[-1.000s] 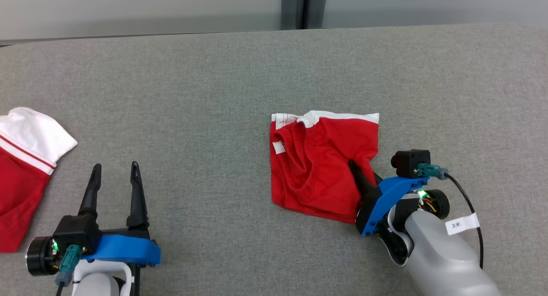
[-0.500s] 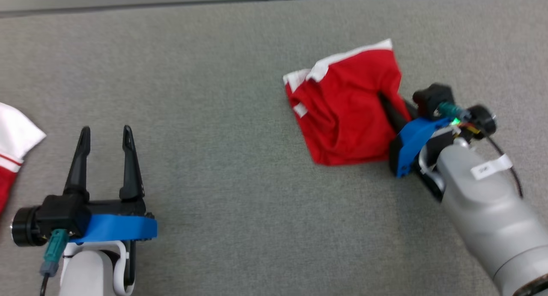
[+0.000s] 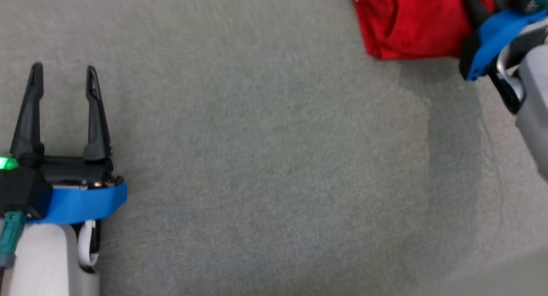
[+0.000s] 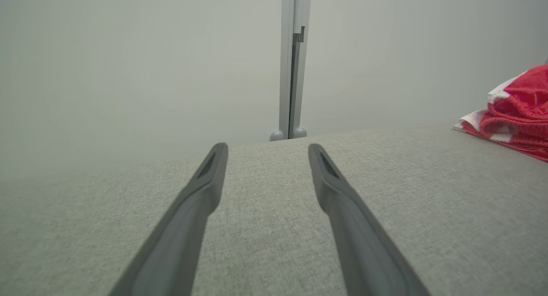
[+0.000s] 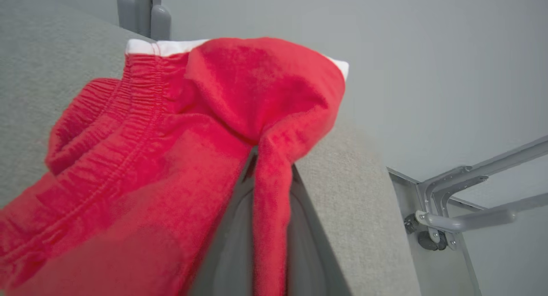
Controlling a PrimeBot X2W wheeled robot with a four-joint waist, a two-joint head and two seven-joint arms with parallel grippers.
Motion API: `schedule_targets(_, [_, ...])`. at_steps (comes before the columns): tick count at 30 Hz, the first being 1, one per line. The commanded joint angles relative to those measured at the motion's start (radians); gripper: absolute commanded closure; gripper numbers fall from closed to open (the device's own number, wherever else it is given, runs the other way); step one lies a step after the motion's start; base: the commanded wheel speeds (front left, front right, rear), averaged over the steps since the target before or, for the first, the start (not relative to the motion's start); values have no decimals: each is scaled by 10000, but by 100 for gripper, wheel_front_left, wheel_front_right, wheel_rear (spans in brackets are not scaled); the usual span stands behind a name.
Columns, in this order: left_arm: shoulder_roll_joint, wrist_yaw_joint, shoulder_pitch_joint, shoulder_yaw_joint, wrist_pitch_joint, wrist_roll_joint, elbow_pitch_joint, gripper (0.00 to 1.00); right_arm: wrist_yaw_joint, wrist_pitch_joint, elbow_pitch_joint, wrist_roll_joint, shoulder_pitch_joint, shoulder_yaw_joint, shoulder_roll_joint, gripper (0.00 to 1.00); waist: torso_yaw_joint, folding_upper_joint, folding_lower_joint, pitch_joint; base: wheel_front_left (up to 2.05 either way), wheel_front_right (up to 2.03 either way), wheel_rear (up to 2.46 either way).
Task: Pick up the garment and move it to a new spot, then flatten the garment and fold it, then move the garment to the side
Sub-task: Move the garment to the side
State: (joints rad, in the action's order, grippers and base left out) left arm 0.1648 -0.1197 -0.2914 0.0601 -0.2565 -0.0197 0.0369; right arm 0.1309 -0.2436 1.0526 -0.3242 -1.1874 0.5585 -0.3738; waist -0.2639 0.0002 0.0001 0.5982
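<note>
here, the red garment (image 3: pixel 411 26) with white trim sits bunched in the top right corner of the head view, on the grey cloth-covered table (image 3: pixel 257 167), and the top edge of the picture cuts part of it off. that view is blurred. the right gripper (image 5: pixel 271 169) is pinched almost closed on the garment. in the right wrist view a fold of red cloth runs down between its two dark fingers (image 5: pixel 233 236), which press on it from either side. above the fold the cloth rises in a rounded hump, and a gathered elastic band (image 5: pixel 128 129) curves away to the left of that view. a strip of white trim (image 5: pixel 162 47) shows at the far edge. past the table corner stands a grey metal frame (image 5: pixel 466 193).

in the head view the right arm's blue bracket (image 3: pixel 492 30) and pale forearm (image 3: pixel 533 116) come in from the right edge, just beside the garment.

the left gripper (image 3: pixel 63 69) is at the lower left of the head view, well apart from the garment, with its jaws spread wide and nothing between them. its own wrist view shows the two fingers parted above bare table, pointing toward a pale wall with a grey upright post (image 4: pixel 293 73). the garment lies at the right edge of that view, its lower edge on the table.
</note>
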Motion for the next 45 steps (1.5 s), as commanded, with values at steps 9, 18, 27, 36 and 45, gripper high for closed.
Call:
schedule_targets(9, [454,-55,-500,-274,627,124,1348,0,-3,174,238,-297,-1191,313,-781,100,-337,-2,-1,702,0,0,0])
schedule_targets(18, [637,85,-262,-134,730,-43,1697,0,-2,587,1351,-534,-1897,379,-511,0,-167,-2,-1,965,0,0,0])
schedule_targets(27, [431,236,-52,-207,380,-220,1020,0,-2,68,2132,137,-2017,150,-700,0,115,-2,-1,143,0,0,0])
schedule_targets(36, [54,453,698,-142,-14,-536,6,0,0,-222,1551,356,-1381,-565,-327,0,467,-2,-1,-1461,0,0,0])
schedule_targets(45, [-254,690,1830,163,-88,-830,-627,0,0,-217,-1981,248,1509,-1681,342,0,939,-2,-1,-2859,0,0,0])
